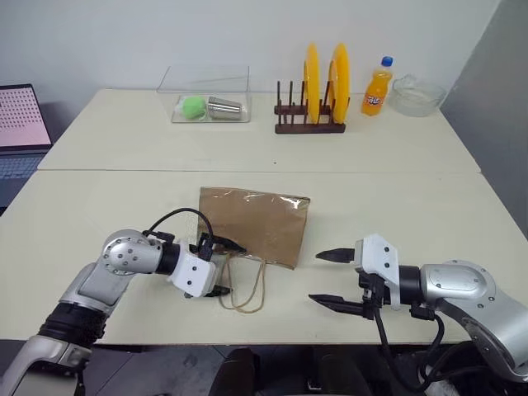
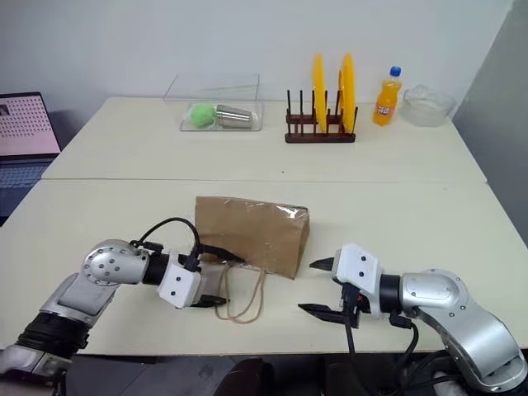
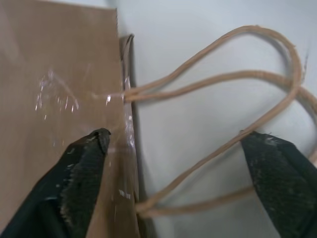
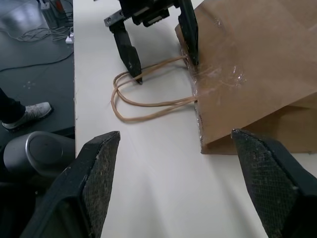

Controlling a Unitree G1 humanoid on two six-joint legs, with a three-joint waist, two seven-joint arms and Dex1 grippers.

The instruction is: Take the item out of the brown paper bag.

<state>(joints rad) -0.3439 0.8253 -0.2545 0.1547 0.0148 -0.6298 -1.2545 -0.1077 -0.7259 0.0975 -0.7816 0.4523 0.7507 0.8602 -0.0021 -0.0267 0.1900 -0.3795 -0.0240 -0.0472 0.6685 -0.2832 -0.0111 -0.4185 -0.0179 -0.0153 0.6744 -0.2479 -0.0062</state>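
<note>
Straddling bag (image 1: 256, 223) handles (image 1: 246, 289): L claw (image 1: 223, 268) wide; R claw (image 1: 328, 278) wide, nearby.

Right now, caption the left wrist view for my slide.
Open left gripper straddles the brown paper bag's mouth edge and looped handles.

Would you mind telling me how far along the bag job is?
Nothing is out yet. The bag lies flat on the table. The open left gripper straddles its mouth edge by the handles; the right gripper hovers open nearby. Opening and extracting remain.
</note>
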